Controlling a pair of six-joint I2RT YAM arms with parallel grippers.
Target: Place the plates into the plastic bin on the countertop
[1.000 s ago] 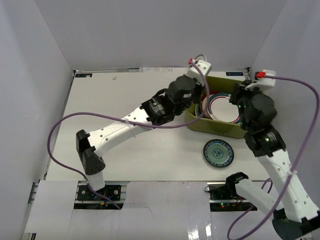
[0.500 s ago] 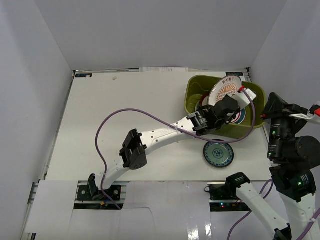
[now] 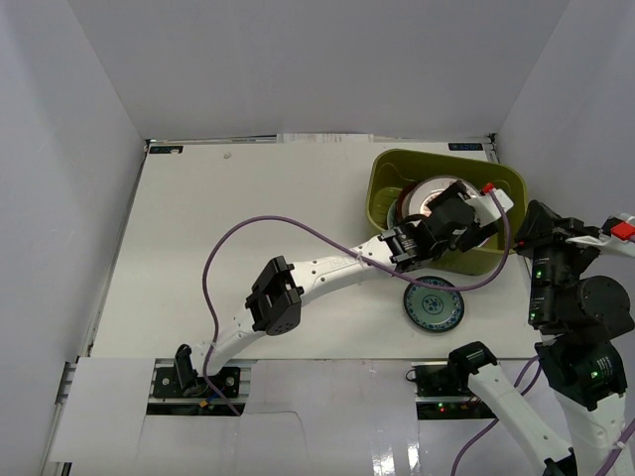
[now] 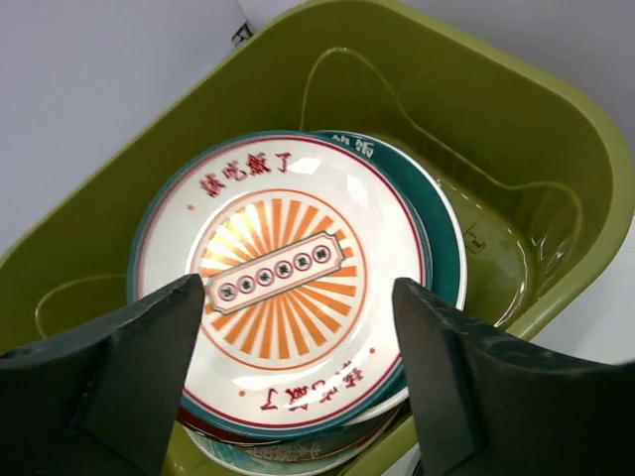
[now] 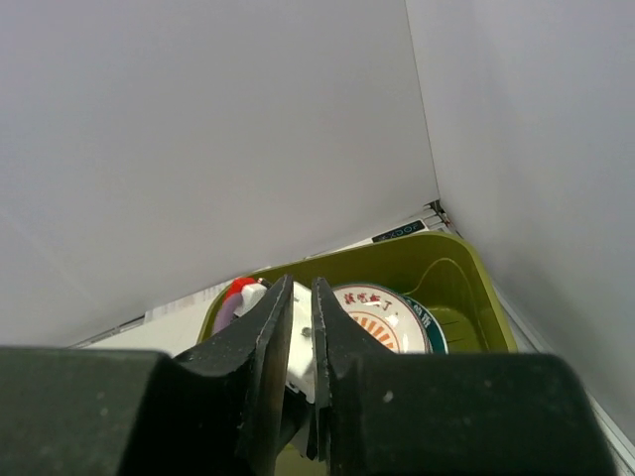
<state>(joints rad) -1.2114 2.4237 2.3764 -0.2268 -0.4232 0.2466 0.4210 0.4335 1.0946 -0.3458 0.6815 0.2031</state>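
Note:
The olive-green plastic bin (image 3: 437, 155) stands at the countertop's (image 3: 248, 228) far right. A stack of plates (image 3: 421, 196) lies inside it. Topmost is the orange sunburst plate (image 4: 278, 293), lying on a teal-rimmed plate (image 4: 444, 233) and others. My left gripper (image 4: 298, 288) hangs open just above the sunburst plate, one finger on each side, touching nothing. From above, the left gripper (image 3: 454, 215) sits over the bin. A small teal-and-white plate (image 3: 434, 304) lies on the countertop in front of the bin. My right gripper (image 5: 303, 286) is raised at the bin's right, jaws parted by a narrow gap, empty.
White walls close in the countertop on the left, back and right. The left arm (image 3: 327, 273) stretches diagonally across the table to the bin, its purple cable (image 3: 258, 223) looping above it. The right arm (image 3: 571, 297) stands by the right wall.
The sunburst plate, held tilted in the left gripper half a second ago, now lies flat on the stack and the left jaws have opened. The right jaws have parted slightly.

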